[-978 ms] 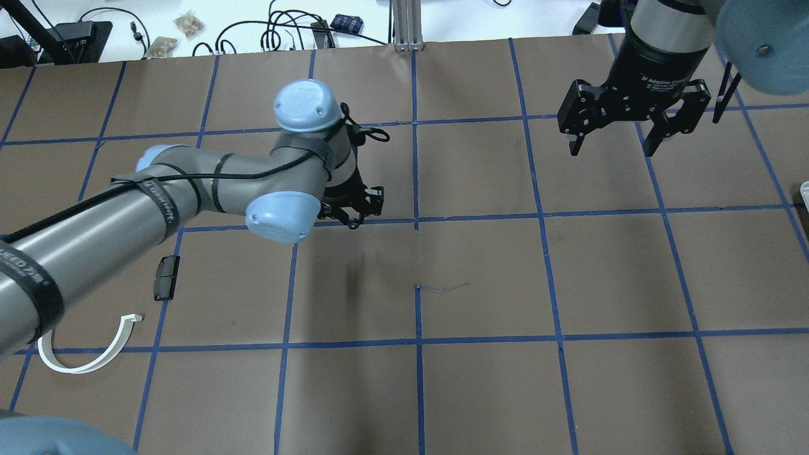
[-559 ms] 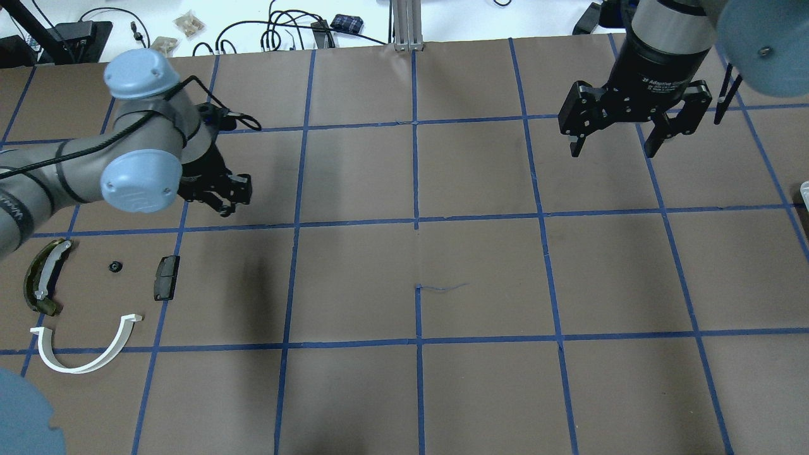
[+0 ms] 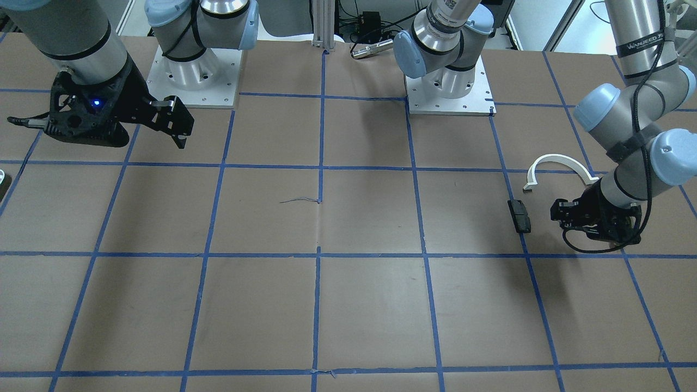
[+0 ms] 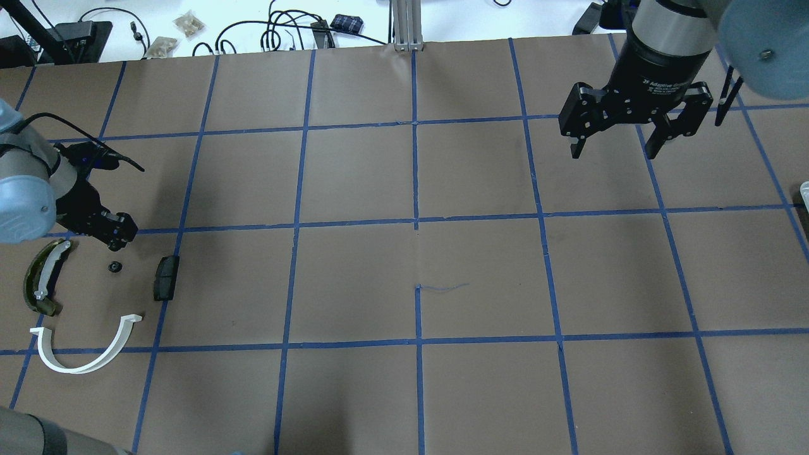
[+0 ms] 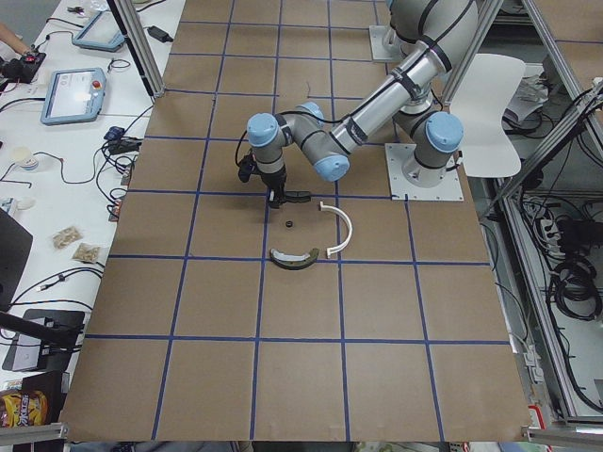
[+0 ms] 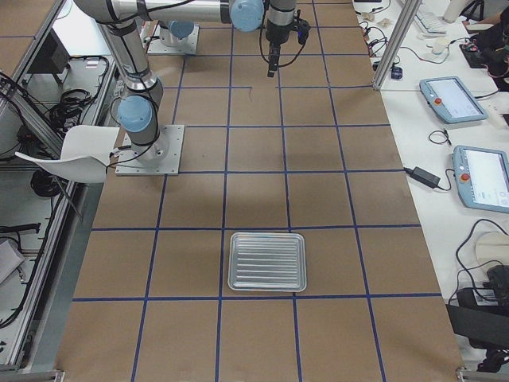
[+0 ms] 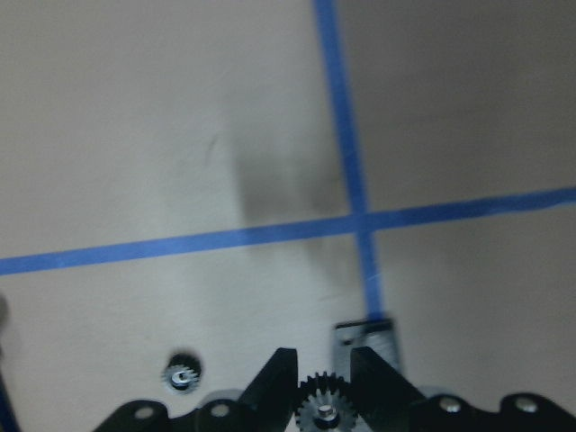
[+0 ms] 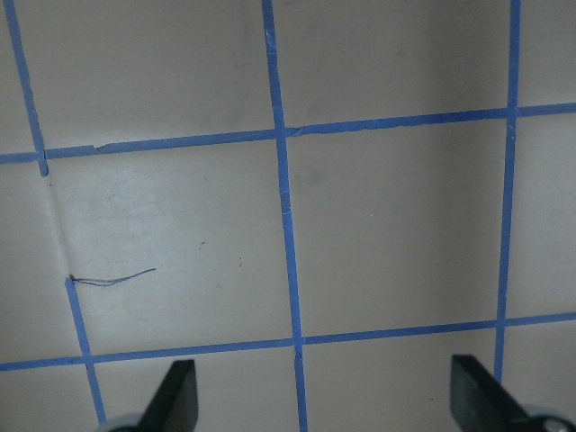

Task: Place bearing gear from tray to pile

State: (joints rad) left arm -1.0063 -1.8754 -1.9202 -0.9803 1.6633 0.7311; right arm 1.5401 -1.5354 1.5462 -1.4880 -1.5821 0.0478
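My left gripper point(image 4: 117, 235) hovers low over the pile at the table's left, shut on a small dark bearing gear point(image 7: 321, 412) that sits between its fingers point(image 7: 275, 382). A second small gear point(image 4: 114, 266) lies on the paper just below it and also shows in the left wrist view point(image 7: 182, 375). The pile holds an olive-green curved shoe point(image 4: 43, 278), a dark grey block point(image 4: 165, 278) and a white half-ring point(image 4: 85, 354). The tray point(image 6: 267, 261) lies far off at the table's right end. My right gripper point(image 4: 616, 150) is open and empty, high at the back right.
Brown paper with a blue tape grid covers the table point(image 4: 417, 379). A short loose thread point(image 4: 442, 287) lies at its middle. Cables and small bags lie beyond the far edge point(image 4: 265, 31). The left arm's wrist point(image 3: 626, 120) hangs near the white half-ring point(image 3: 561, 162).
My left arm has swung from the table's middle to the far left and now hangs just above the pile with the gear. The right arm has barely moved.
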